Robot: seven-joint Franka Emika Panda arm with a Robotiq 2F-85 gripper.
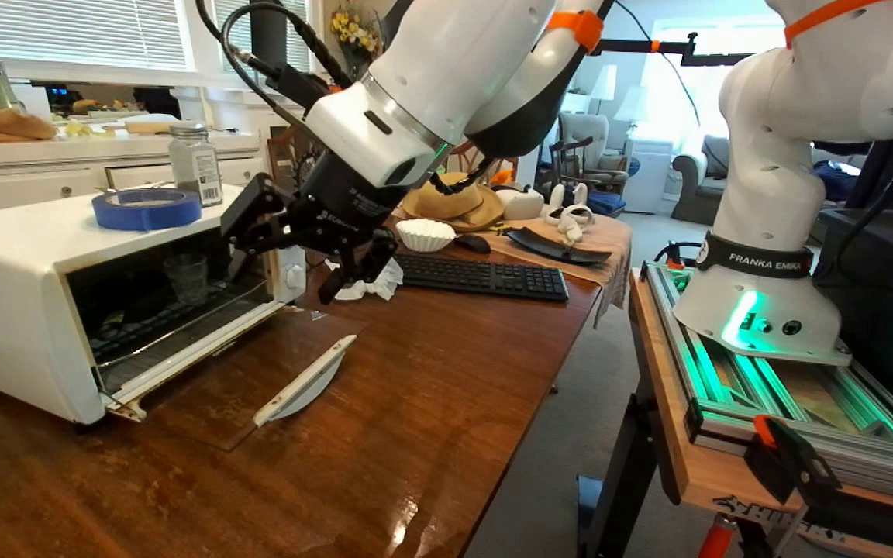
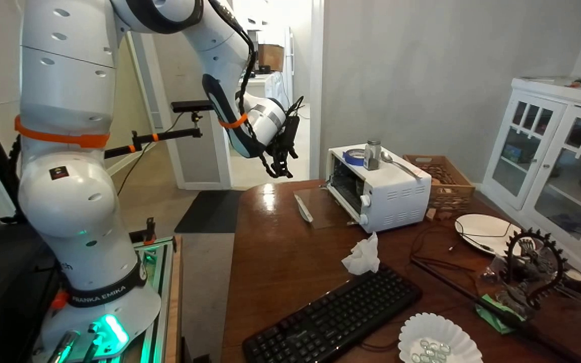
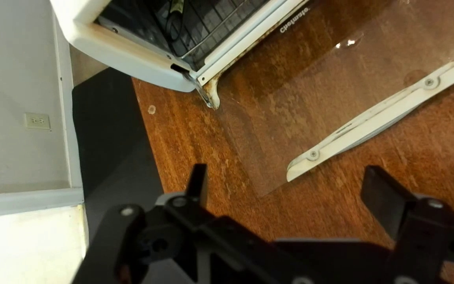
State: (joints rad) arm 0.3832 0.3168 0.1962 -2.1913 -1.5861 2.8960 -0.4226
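1. While its jaws are spread wide, the pincer (image 3: 290, 191) is held above the wooden table (image 3: 183, 136), with a broad gap left between its tips.
2. Nearest to it, the glass door (image 3: 309, 98) of a white toaster oven (image 1: 12, 302) is found folded down over the table; along the door's outer edge, a pale handle (image 3: 371, 123) is mounted.
3. Inside the oven, a clear glass (image 1: 187, 279) can be made out; on the wire rack (image 3: 213, 30) a black-handled item (image 3: 177, 7) is seen, though what it is cannot be told for sure, as it is cut off by the wrist view's edge.
4. On the oven's top, a roll of blue tape (image 1: 147, 215), a lidded jar (image 1: 200, 167) and a spoon (image 2: 402, 167) are set close together.
5. Farther out, a crumpled white tissue (image 2: 362, 256) is seen just beside a black keyboard (image 2: 336, 317), and clear pebbles (image 2: 430, 350) are held in a white fluted bowl (image 2: 419, 325).
6. Close by the oven, a wicker basket (image 2: 449, 196) is placed, with a white plate (image 2: 484, 227) near it.
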